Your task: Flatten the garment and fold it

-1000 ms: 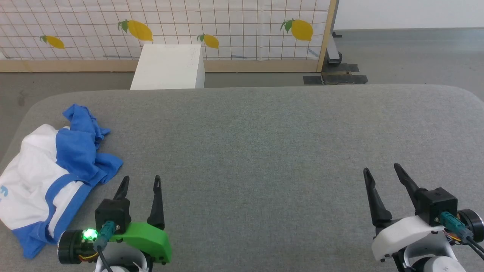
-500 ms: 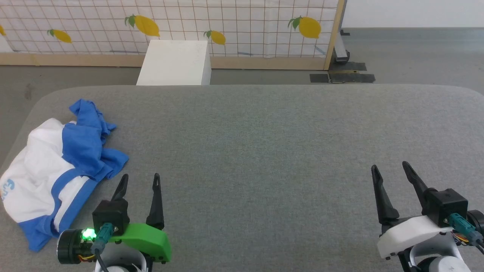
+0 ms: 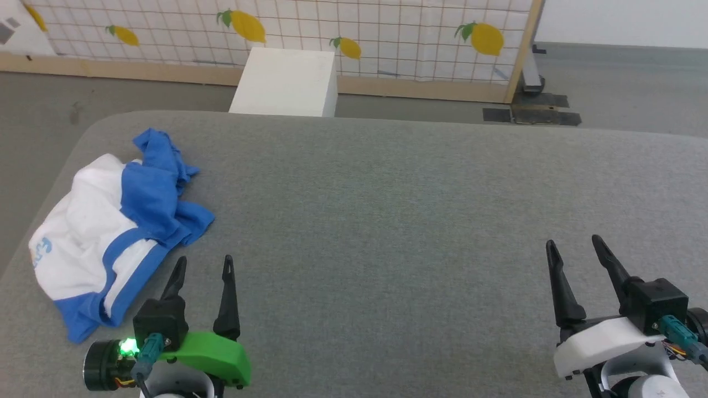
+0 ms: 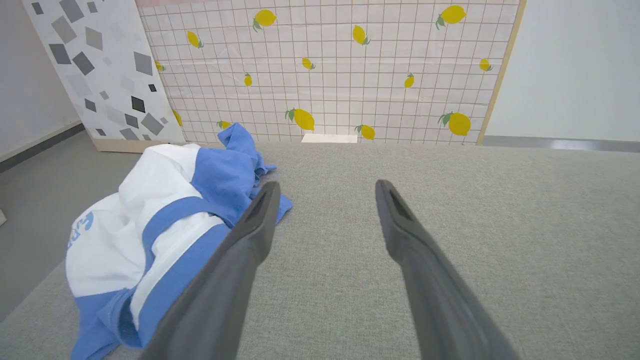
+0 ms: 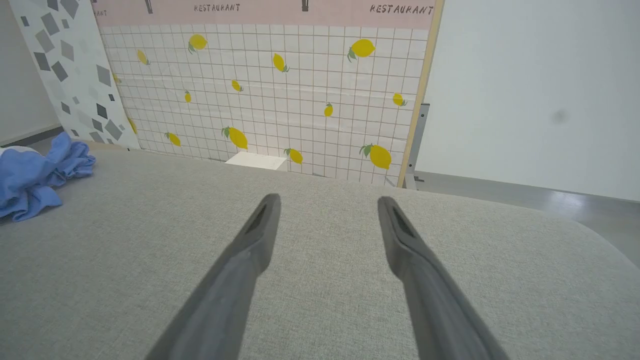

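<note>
Flattening has not begun: the T-shirt (image 3: 88, 226) lies crumpled near the table's (image 3: 387, 193) left edge, just beside my left end effector (image 3: 203, 264), spread and empty like my right end effector (image 3: 573, 242), so my next move is a reach leftward to grasp it.

A broad grey fabric surface (image 3: 387, 221) with rounded corners stands on a grey floor (image 3: 636, 77). Past its far edge a white box (image 3: 285, 83) sits before a wood-framed screen (image 3: 387, 27) of white grid squares printed with yellow lemons, topped by a pink band (image 5: 280, 12) lettered RESTAURANT. A grey-speckled panel (image 4: 85, 65) stands at the screen's left and a plain pale wall (image 5: 525, 90) at its right.
</note>
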You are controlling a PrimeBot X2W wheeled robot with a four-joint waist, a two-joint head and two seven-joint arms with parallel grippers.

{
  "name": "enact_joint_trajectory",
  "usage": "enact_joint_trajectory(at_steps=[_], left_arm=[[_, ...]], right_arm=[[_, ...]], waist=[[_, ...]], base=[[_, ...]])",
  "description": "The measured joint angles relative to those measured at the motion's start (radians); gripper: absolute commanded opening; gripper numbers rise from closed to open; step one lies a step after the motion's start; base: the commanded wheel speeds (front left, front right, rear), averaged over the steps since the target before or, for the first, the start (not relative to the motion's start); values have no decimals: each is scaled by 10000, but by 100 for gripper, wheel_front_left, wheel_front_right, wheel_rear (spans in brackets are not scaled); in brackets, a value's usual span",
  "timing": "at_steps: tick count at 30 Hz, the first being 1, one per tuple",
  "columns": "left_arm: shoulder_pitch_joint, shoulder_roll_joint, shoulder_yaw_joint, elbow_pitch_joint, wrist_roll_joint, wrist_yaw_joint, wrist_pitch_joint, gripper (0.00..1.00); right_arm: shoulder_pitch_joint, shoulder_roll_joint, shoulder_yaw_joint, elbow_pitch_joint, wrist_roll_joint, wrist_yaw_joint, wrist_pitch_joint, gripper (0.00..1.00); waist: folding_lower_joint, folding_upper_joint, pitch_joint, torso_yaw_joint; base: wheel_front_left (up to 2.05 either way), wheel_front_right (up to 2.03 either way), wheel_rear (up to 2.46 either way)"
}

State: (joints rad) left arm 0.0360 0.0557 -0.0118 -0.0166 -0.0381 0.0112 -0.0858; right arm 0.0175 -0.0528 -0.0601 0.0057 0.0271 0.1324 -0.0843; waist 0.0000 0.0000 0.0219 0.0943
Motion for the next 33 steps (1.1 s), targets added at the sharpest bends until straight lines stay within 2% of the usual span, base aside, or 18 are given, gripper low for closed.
enact_joint_trajectory(at_steps=[33], left_arm=[[408,0,-165,-31,-372,119,-667,100]], right_arm=[[-3,6,834,550,-228,0,-673,100]], waist=[[0,0,40,2455]], base=[[0,0,0]])
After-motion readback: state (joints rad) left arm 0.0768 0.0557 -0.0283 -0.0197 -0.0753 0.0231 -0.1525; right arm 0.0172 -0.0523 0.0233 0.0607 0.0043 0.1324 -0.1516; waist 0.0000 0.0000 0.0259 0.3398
